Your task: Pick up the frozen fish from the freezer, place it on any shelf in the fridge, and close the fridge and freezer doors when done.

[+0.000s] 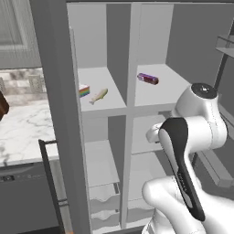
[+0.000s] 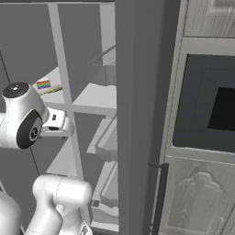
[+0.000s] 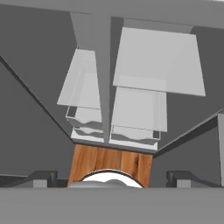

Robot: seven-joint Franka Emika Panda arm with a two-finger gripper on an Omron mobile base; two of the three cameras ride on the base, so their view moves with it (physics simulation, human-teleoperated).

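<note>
A rainbow-striped cake slice (image 1: 84,91) is sitting on a pale shelf; a purple can (image 1: 148,78) is lying on its side; a marble counter (image 1: 23,130) is stretching away at left.

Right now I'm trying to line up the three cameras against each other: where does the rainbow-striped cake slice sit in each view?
Left base view: the cake slice lies on the freezer's upper shelf, left of the frozen fish.
Right base view: the cake slice is at upper left, above the arm's round joint.
Hand view: I can't find it; this camera looks down at lower shelves and drawers.
Shared landmark: the vertical divider between the two columns.
</note>
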